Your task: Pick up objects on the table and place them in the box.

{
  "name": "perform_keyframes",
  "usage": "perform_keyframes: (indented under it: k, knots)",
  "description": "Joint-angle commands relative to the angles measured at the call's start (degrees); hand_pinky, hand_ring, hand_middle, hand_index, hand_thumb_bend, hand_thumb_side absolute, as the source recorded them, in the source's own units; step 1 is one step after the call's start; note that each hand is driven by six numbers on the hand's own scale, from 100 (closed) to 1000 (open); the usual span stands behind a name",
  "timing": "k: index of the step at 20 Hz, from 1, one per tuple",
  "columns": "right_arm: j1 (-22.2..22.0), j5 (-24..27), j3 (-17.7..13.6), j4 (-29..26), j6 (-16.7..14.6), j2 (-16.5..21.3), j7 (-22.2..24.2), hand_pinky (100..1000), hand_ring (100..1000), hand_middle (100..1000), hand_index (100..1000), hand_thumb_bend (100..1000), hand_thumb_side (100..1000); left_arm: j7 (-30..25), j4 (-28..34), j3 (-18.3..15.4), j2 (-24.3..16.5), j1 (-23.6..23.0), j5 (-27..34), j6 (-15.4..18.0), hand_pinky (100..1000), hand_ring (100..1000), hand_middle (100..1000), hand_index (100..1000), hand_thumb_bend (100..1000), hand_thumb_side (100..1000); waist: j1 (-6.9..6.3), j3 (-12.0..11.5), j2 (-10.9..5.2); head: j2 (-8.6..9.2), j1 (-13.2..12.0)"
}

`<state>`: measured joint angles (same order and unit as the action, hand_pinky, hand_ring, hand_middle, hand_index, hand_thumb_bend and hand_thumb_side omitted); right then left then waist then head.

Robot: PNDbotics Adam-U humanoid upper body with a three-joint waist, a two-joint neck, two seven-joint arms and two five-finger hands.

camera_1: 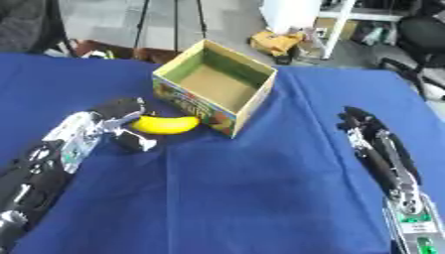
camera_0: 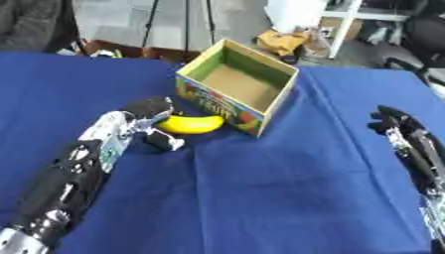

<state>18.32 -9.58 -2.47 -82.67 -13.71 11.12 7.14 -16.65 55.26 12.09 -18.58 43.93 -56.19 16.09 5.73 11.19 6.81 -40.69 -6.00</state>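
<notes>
A yellow banana [camera_0: 191, 124] lies on the blue tablecloth right in front of the open cardboard box [camera_0: 280, 101], which shows nothing inside. My left hand [camera_0: 148, 113] has come in from the lower left and sits at the banana's left end, fingers curled over the top and thumb [camera_0: 163, 140] below, touching or almost touching the fruit. Whether it grips the banana is not visible. My right hand [camera_1: 365, 126] is raised over the cloth at the right, fingers straight and pointing away, holding nothing.
The blue cloth [camera_0: 260, 198] covers the whole table. Beyond the far edge stand chair legs, a white table leg and an orange object [camera_0: 282, 42] on the floor. A person's dark sleeve shows at the top left corner.
</notes>
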Motion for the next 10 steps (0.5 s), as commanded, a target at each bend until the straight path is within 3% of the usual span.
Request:
perform_keyframes:
  k: [1, 10]
  knots:
    - [0.6, -0.6, -0.5, -0.7, -0.1, 0.7, 0.2, 852, 767, 776, 890, 100, 770, 0.1, 2.1, -0.9, -0.7, 1.3, 1.4, -0.6, 641, 520, 459, 669, 231, 410, -0.21, 0.0, -0.73, 0.51, 0.0]
    - [0.6, -0.6, -0.4, -0.6, -0.2, 0.7, 0.2, 851, 767, 776, 890, 100, 769, -0.1, 5.0, -1.3, -1.6, 2.1, 3.8, -1.6, 643, 520, 460, 668, 224, 417, -0.09, 0.1, -0.88, 0.79, 0.1]
